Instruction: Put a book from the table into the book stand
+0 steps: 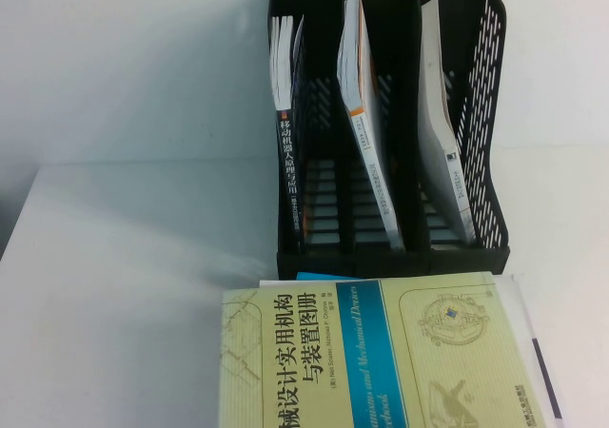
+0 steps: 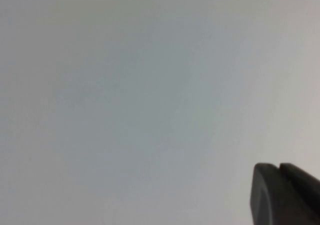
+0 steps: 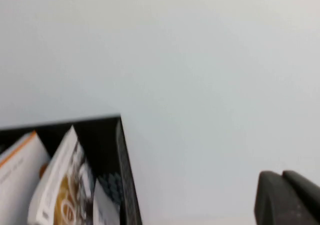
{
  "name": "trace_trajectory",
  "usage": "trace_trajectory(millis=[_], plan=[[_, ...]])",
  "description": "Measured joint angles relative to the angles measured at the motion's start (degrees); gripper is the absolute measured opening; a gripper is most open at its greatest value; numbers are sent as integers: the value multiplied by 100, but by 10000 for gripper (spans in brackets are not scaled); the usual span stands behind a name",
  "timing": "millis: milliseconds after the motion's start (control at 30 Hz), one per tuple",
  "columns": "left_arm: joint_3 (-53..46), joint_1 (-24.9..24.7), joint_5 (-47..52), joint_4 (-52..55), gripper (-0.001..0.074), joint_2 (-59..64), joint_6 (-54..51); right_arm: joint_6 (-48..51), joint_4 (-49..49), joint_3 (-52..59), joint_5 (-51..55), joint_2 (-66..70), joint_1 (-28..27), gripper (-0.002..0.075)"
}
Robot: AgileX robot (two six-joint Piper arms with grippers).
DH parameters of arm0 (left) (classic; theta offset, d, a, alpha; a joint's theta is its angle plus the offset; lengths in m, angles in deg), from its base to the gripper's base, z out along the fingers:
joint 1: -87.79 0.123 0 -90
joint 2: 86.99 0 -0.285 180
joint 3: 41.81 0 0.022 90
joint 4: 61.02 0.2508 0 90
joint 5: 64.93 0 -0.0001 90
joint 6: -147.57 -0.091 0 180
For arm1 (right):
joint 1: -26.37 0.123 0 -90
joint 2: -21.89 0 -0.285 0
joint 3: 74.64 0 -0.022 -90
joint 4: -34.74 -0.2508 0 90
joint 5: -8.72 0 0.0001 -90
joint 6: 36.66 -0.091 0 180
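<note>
The book [image 1: 381,352], pale yellow-green with a blue band and black Chinese title, lies flat on the white table [image 1: 133,285] at the front edge of the high view, just in front of the black book stand [image 1: 485,114]. Neither gripper shows in the high view. My left gripper [image 2: 279,167] shows only in the left wrist view, its two dark fingertips together over a blank pale surface, holding nothing. My right gripper [image 3: 282,174] also has its tips together and is empty, with a corner of the book stand [image 3: 125,170] in its view.
Each of the stand's three slots holds a leaning book: a dark-spined one on the left [image 1: 285,114], a white one in the middle [image 1: 366,124], a white-grey one on the right [image 1: 440,124]. A cyan edge [image 1: 319,276] and a white sheet [image 1: 533,333] stick out under the big book.
</note>
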State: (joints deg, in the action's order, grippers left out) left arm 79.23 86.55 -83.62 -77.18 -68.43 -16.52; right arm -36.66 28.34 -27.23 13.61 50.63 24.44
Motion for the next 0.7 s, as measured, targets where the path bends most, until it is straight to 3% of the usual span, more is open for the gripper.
trace_trajectory(millis=[200, 300, 700], plan=[[13, 0, 2621, -169, -4, 351, 99, 405, 13, 144, 1648, 458, 8, -3], [3, 0, 3453, -358, -4, 637, 146, 616, 25, 156, 2064, 1034, 99, -3], [3, -4, 4155, -1266, -4, 1608, -15, 1094, -1129, 61, 2599, 3071, 724, -3]])
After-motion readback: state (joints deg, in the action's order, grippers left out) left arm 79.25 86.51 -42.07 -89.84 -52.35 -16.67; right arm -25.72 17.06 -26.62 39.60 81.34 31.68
